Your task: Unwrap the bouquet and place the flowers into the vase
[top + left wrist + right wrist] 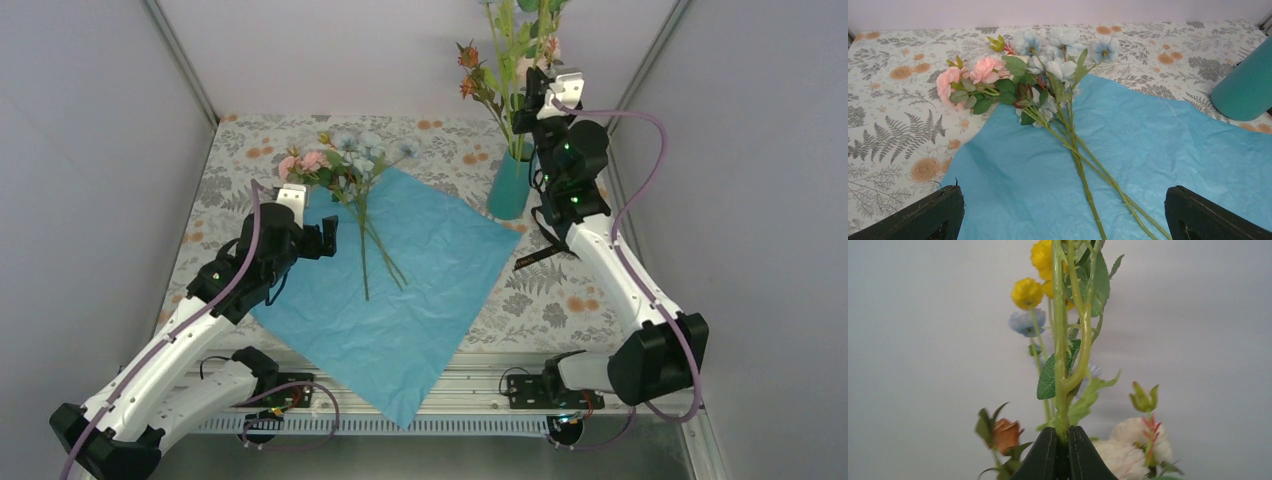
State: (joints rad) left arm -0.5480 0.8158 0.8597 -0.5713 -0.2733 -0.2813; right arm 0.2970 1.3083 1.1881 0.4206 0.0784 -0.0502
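Note:
The blue paper sheet (400,290) lies flat and unwrapped on the tablecloth. Three flowers (345,165) lie on it, pink and pale-blue blooms toward the back, green stems (1083,170) pointing toward me. My left gripper (318,238) hovers open just left of the stems, its fingers (928,215) wide apart over the paper. The teal vase (509,186) stands at the back right with flowers in it. My right gripper (533,88) is above the vase, shut on an upright green flower stem (1060,385).
Grey walls enclose the table on three sides, with the vase close to the right wall. A black strap (538,255) lies on the cloth beside the right arm. The vase edge (1245,87) shows at the right of the left wrist view.

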